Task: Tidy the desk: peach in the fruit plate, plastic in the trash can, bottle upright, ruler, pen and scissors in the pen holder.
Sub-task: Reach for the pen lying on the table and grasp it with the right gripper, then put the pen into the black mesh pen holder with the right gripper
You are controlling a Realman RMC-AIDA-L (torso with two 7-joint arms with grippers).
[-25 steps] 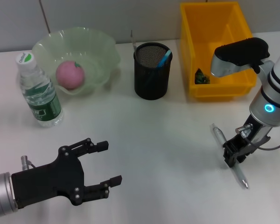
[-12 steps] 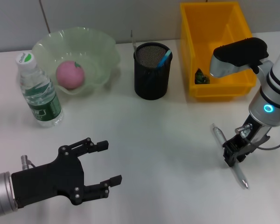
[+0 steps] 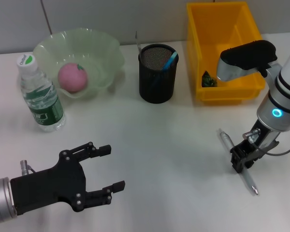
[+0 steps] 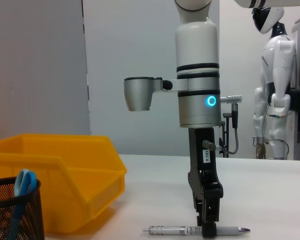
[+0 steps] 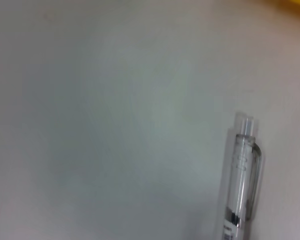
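The pen (image 3: 238, 161) lies flat on the white table (image 3: 174, 140), near the robot's right edge, well apart from the pen holder (image 3: 157, 73). The right gripper (image 3: 242, 160) stands over its middle, fingers down on both sides of it, still closing. The left gripper (image 3: 108, 170) hovers wide open, near the front-left.
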